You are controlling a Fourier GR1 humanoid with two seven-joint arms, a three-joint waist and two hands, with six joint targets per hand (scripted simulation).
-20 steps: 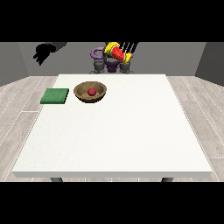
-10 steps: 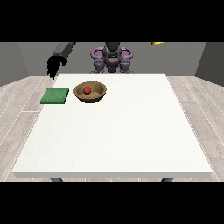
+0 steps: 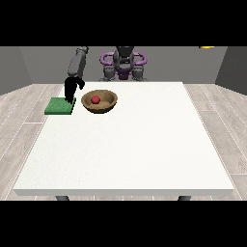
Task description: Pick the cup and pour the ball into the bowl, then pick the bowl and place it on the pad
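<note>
The white table [image 3: 125,144] is evenly and brightly lit, with no glare seen. A faint shadow is cast inside the bowl [image 3: 99,101] toward 9 o'clock. The grey walls at 12 o'clock are left dimmer.

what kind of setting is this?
Probably a bare tabletop test room: a large white table, grey walls, wood-plank floor. Only a wooden bowl with a red ball in it and a green pad are out.
</note>
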